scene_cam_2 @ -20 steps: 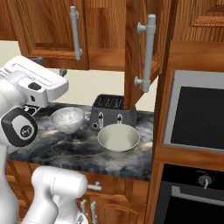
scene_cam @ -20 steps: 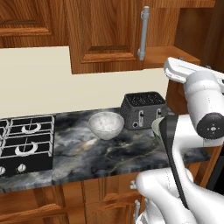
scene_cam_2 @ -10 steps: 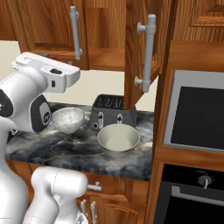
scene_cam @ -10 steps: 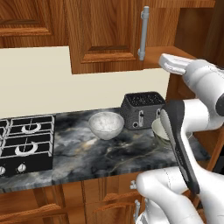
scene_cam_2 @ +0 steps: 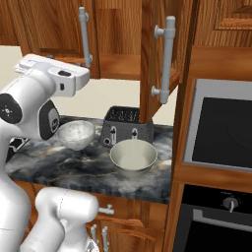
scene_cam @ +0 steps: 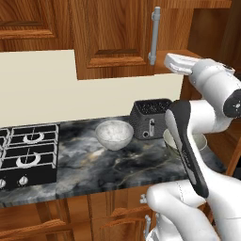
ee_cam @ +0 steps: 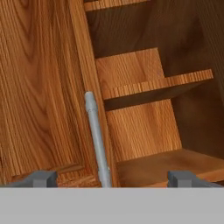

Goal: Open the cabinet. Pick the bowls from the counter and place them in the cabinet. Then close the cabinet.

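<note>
Cabinet: the cabinet hung on the wall above the toaster; its right door stood swung out toward the room, edge-on in the right base view, while its left door was shut.
Handles: a silver bar handle ran down the open door above the toaster's right end; another ran down the shut door's right edge.
Inside: in the hand view, bare wooden shelves showed to the right of the shut door's handle.
Speckled bowl: the whitish-grey bowl sat upright on the counter just left of the toaster, near it; I could not tell if they touched.
Cream bowl: the cream bowl sat upright on the counter in front of the toaster, toward its right end, just short of it.
Counter: the dark marble counter carried both bowls and the toaster.
Toaster: the black toaster stood at the back of the counter, below the open door.
Gripper: the gripper was raised above the toaster, facing the cabinet, its fingertips spread wide and gripping nothing.
Hob: a black gas hob lay left of the toaster, beyond the speckled bowl.
Oven: a built-in oven stood right of the toaster, past the counter's end.
</note>
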Available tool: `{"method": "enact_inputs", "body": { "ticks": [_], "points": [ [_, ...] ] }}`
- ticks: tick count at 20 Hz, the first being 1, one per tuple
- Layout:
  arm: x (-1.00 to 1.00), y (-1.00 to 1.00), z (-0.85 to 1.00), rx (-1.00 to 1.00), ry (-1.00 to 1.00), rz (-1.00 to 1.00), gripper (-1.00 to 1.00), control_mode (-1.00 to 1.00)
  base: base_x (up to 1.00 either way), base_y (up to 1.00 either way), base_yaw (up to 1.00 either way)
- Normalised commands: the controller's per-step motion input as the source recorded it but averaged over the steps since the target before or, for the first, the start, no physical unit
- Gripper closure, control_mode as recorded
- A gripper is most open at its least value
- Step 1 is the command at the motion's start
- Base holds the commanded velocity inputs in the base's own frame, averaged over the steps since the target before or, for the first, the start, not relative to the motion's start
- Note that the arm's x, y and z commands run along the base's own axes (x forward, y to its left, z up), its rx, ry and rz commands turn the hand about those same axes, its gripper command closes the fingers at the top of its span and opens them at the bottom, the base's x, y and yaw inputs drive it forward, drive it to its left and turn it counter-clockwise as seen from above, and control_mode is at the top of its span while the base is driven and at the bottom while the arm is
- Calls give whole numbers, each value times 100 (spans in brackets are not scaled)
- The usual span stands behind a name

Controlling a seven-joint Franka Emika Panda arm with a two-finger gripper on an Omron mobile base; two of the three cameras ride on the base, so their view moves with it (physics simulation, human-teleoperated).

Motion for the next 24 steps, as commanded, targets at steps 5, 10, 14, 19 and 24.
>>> {"method": "enact_inputs", "body": {
  "ticks": [5, 10, 14, 19, 24],
  "points": [
    [33, 24, 0, -2, -12, 0, -100, -100, 0, 0, 0],
    [51, 3, 0, 0, 0, 0, -100, -100, 0, 0, 0],
    [44, 0, 0, 0, 0, 0, -100, -100, 0, 0, 0],
    [35, 0, 0, 0, -6, 0, -100, -100, 0, 0, 0],
    [48, 0, 0, 0, 0, 0, -100, -100, 0, 0, 0]
  ]
}}
